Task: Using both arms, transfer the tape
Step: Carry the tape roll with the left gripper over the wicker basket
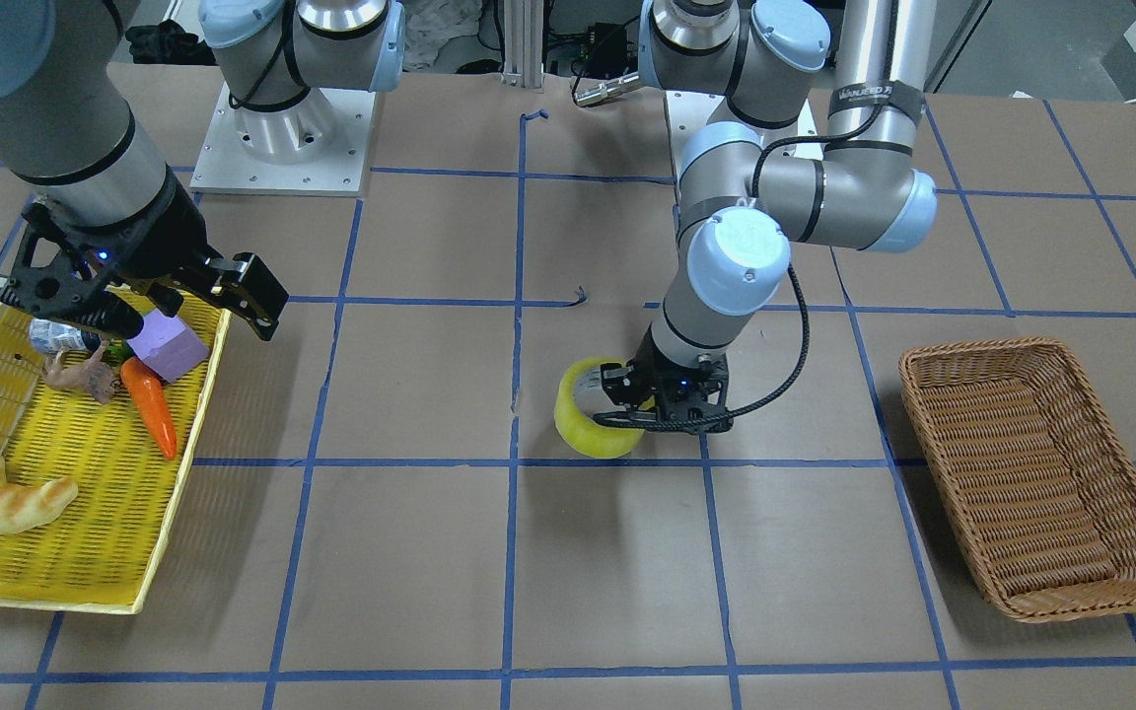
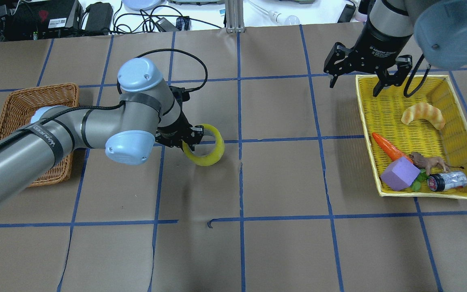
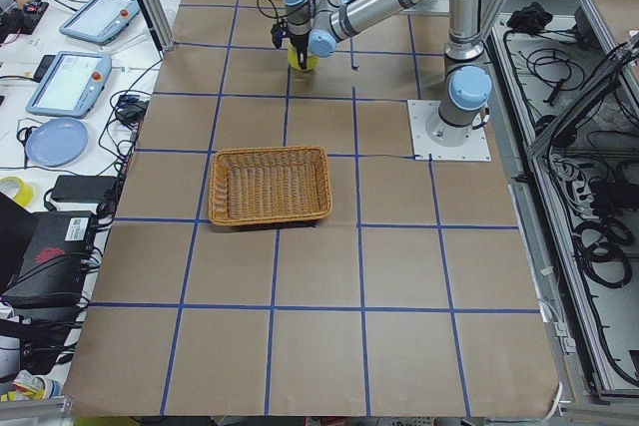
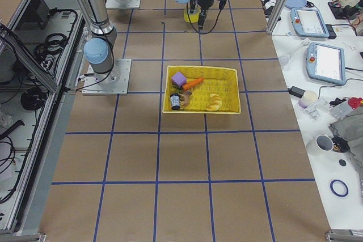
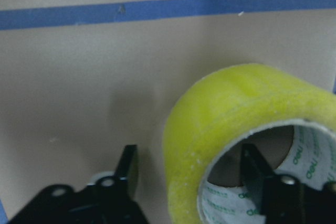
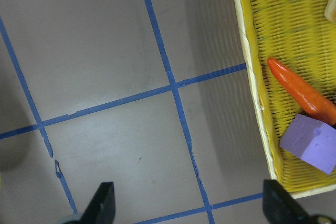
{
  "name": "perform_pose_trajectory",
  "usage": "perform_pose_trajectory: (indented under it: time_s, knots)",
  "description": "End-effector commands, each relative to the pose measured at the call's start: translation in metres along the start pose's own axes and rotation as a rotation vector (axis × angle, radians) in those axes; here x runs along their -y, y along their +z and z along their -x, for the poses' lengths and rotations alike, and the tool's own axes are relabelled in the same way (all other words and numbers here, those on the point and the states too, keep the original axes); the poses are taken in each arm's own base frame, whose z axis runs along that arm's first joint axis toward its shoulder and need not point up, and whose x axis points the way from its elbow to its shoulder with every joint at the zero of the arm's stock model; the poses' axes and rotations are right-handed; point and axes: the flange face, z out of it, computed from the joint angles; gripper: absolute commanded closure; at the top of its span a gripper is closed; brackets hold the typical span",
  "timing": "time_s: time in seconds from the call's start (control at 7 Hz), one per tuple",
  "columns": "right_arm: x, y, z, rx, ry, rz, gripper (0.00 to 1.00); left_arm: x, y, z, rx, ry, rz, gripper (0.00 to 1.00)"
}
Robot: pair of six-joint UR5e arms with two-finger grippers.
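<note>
The yellow-green tape [image 2: 206, 156] sits near the table's middle; it also shows in the front view [image 1: 590, 430]. My left gripper [image 2: 185, 140] is down on it, also in the front view [image 1: 662, 399]. In the left wrist view one finger [image 5: 258, 174] is inside the tape's [image 5: 231, 114] pale core. The other finger [image 5: 127, 170] is outside the wall, so the jaws straddle the wall, closed on it. My right gripper [image 2: 355, 85] is open and empty, high over the far edge of the yellow tray [image 2: 365, 134]; it also shows in the right wrist view [image 6: 191, 208].
The yellow tray holds a croissant [image 2: 423, 114], a carrot [image 2: 386, 147], a purple block [image 2: 399, 173], a toy animal [image 2: 430, 162] and a can [image 2: 447, 181]. A brown wicker basket [image 2: 14, 105] stands clear of my left arm's forearm, on the robot's left.
</note>
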Motion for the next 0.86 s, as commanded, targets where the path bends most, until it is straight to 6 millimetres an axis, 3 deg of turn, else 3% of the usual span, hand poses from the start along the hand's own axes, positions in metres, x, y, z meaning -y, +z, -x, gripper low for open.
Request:
perform_pose_trajectory:
  time_s: [0.0, 0.14, 0.29, 0.43, 0.71]
  knots:
    - [-0.005, -0.003, 0.001, 0.001, -0.001, 0.01, 0.0, 0.033, -0.091, 0.065, 0.098, 0.065, 0.06, 1.0]
    - [-0.006, -0.002, 0.002, 0.002, -0.001, 0.013, 0.0, 0.039, -0.114, 0.1, 0.114, 0.142, 0.093, 1.0]
    - [-0.005, -0.003, 0.001, -0.006, -0.001, 0.008, 0.0, 0.047, -0.123, 0.158, 0.103, 0.176, 0.087, 1.0]
    - [-0.005, -0.003, 0.001, -0.006, -0.001, 0.007, 0.0, 0.049, -0.13, 0.229, 0.11, 0.235, 0.093, 1.0]
    - [-0.005, -0.004, 0.001, -0.006, -0.001, 0.002, 0.0, 0.03, -0.128, 0.376, 0.099, 0.299, 0.122, 1.0]
